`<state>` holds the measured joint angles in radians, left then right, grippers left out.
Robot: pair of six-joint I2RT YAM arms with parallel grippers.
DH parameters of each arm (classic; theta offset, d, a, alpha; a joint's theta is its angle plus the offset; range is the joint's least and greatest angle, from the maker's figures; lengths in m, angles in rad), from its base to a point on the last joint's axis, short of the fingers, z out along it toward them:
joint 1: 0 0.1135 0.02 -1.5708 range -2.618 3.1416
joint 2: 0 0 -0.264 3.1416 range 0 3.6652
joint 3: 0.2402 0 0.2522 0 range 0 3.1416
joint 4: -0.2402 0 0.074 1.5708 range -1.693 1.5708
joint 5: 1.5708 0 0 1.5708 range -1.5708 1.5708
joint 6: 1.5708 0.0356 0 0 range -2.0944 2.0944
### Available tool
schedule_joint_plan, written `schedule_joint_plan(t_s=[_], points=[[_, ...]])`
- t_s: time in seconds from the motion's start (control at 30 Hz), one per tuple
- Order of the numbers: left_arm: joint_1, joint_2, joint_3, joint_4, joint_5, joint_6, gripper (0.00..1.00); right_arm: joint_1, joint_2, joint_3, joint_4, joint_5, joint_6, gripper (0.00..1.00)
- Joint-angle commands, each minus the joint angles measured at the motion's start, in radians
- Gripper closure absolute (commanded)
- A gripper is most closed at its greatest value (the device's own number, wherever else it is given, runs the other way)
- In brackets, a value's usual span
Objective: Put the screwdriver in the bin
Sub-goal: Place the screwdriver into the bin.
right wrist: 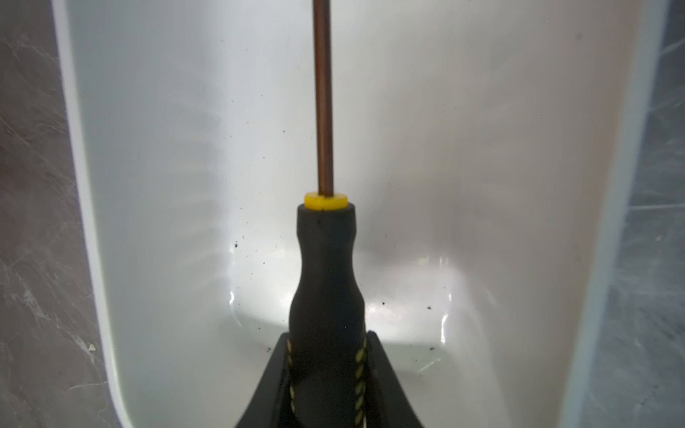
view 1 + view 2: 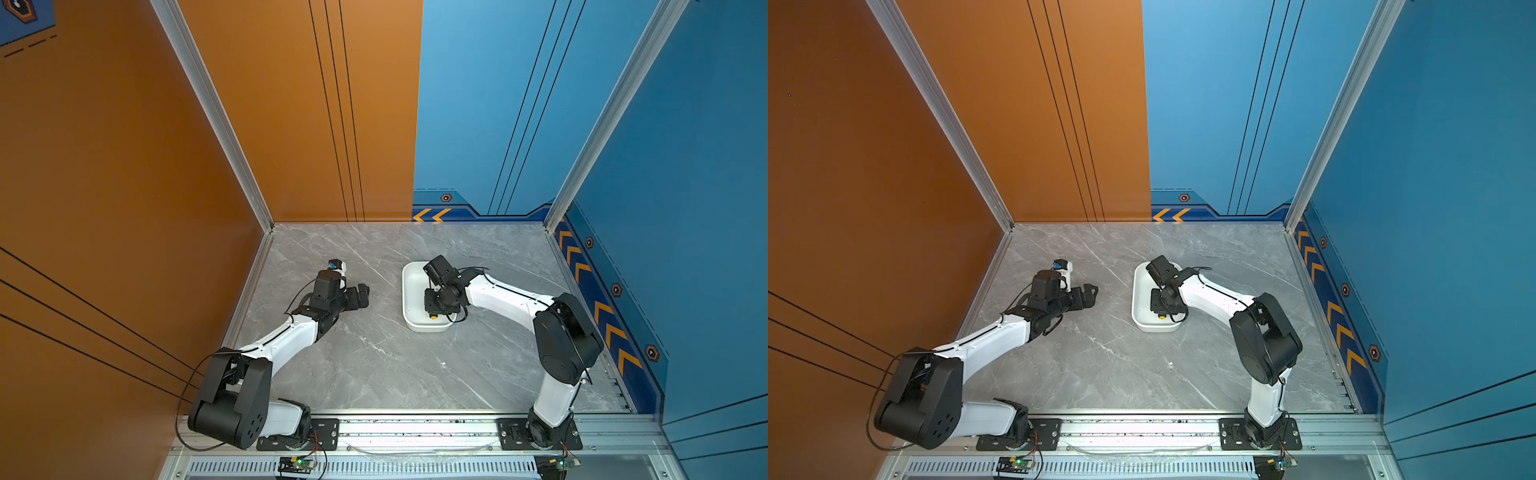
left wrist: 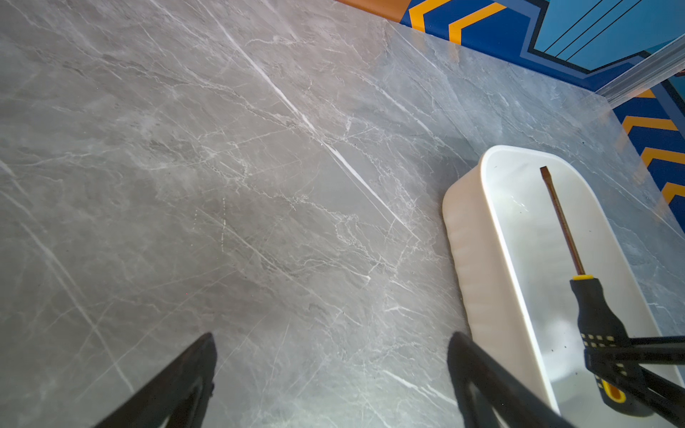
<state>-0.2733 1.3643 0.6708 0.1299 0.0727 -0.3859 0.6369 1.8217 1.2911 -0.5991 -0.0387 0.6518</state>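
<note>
Right wrist view: my right gripper (image 1: 326,355) is clamped on the screwdriver (image 1: 324,266) over the bin (image 1: 482,185), maybe touching; left gripper (image 3: 331,355) spread apart.

One screwdriver (image 3: 593,315) is counted, with a single thin shaft, one black handle and yellow at both handle ends. One white bin (image 3: 478,266) is counted, and it is seen in both top views (image 2: 411,299) (image 2: 1140,299). Two arms are counted, each ending in one gripper: the left gripper (image 2: 361,295) and the right gripper (image 1: 326,370). One grey marbled desk (image 2: 374,365) is counted beneath them. No further loose items are counted on it.
</note>
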Motion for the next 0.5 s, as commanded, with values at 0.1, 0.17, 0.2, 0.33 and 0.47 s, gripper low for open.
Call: schedule_joint_plan(t_s=[0.1, 0.17, 0.2, 0.33, 0.47], points=[[0.007, -0.033, -0.023, -0.011, -0.004, 0.004, 0.02, 0.002, 0.009, -0.011, 0.028, 0.036, 0.034, 0.98], [0.007, -0.036, -0.026, -0.012, -0.008, 0.005, 0.02, 0.002, 0.025, -0.003, 0.030, 0.032, 0.034, 0.98], [0.008, -0.037, -0.027, -0.012, -0.010, 0.007, 0.02, 0.003, 0.033, 0.000, 0.031, 0.030, 0.035, 0.98], [0.008, -0.039, -0.024, -0.018, -0.013, 0.011, 0.02, 0.004, 0.065, 0.017, 0.035, 0.022, 0.038, 0.98], [0.008, -0.037, -0.026, -0.019, -0.012, 0.010, 0.02, 0.005, 0.071, 0.016, 0.037, 0.026, 0.041, 0.98]])
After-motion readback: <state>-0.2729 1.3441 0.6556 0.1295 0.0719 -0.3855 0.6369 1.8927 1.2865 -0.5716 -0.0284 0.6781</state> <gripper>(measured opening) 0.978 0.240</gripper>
